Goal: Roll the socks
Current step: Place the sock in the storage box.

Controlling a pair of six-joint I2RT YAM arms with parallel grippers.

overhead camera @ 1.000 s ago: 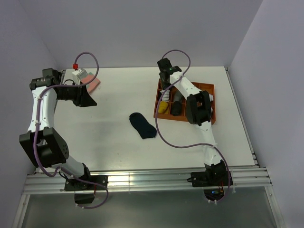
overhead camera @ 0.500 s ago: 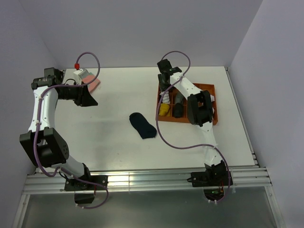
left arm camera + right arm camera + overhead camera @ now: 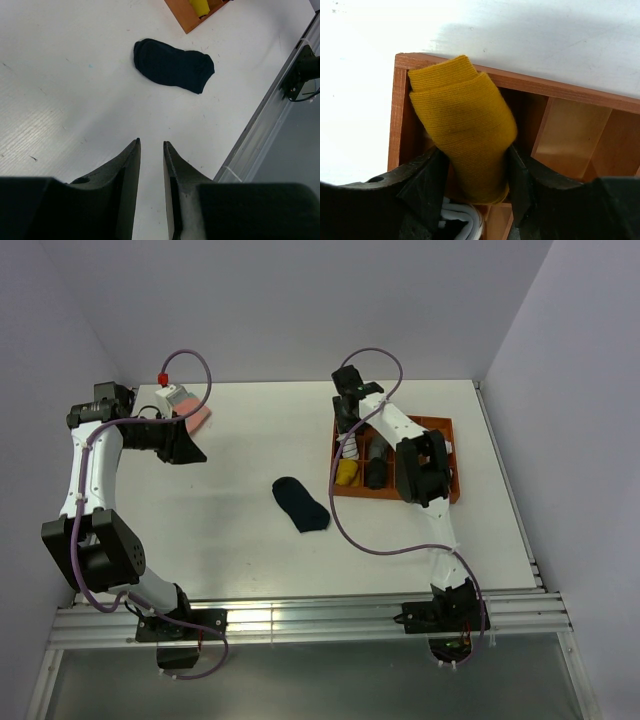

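The mustard-orange sock sits folded in the far-left corner compartment of the orange tray. My right gripper is half open around it, one finger on each side. A white striped sock shows under the jaws. In the top view the right gripper is over the tray's left side, with the mustard sock below it. The navy sock lies flat mid-table, also in the left wrist view. My left gripper is at the far left, its jaws slightly apart and empty.
The orange tray holds dark rolled socks in its other compartments. A pink folded cloth lies at the far left by the left gripper. The table's metal front rail runs along the near edge.
The right gripper has shifted slightly over the tray's left side with the mustard sock; the white striped sock still shows beneath it. The left arm and the navy sock have not moved.
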